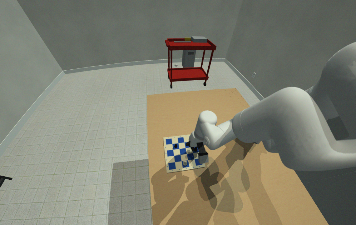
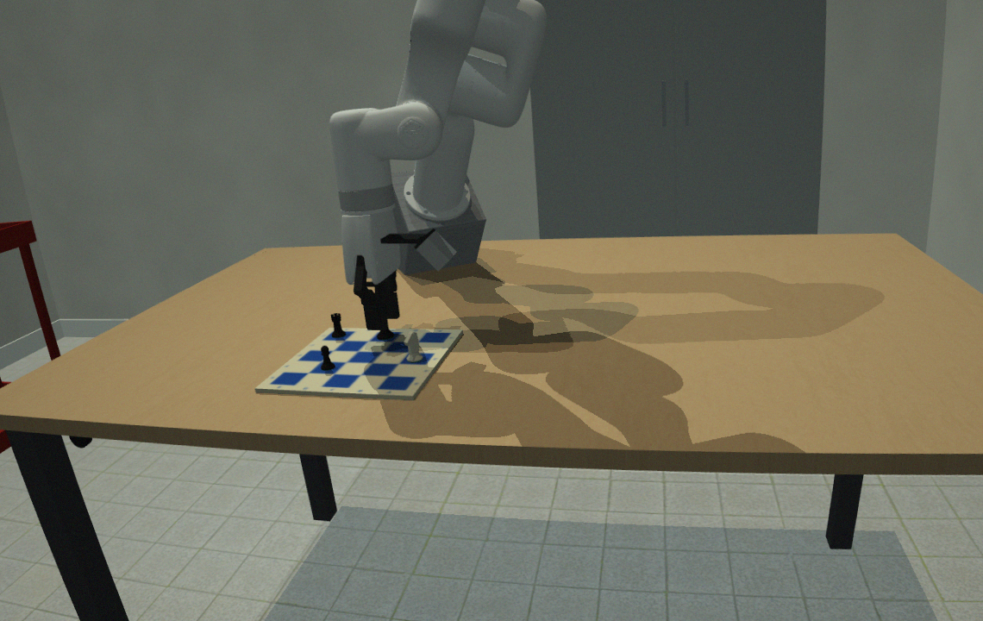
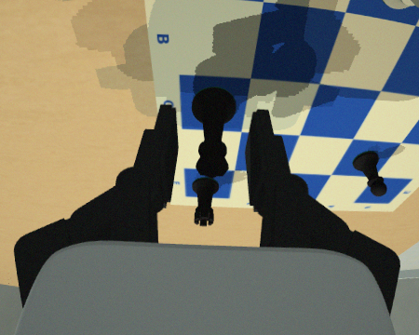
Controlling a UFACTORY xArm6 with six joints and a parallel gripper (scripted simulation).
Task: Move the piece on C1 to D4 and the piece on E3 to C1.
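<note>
A small blue-and-cream chessboard (image 2: 362,361) lies on the wooden table. A tall black piece (image 3: 213,130) stands upright in the edge column by the letter C; it also shows in the exterior view (image 2: 385,332). My gripper (image 3: 212,128) is open around it, with a gap between the piece and each finger. A black rook (image 3: 204,201) (image 2: 336,324) stands just behind it near the board's corner. A black pawn (image 3: 370,171) (image 2: 327,357) stands further along the board. A white piece (image 2: 413,347) stands at the board's right side.
The arm's shadows fall over the table right of the board. A red cart (image 1: 189,60) stands on the floor beyond the table. A dark cabinet (image 2: 676,116) stands behind the arm's base.
</note>
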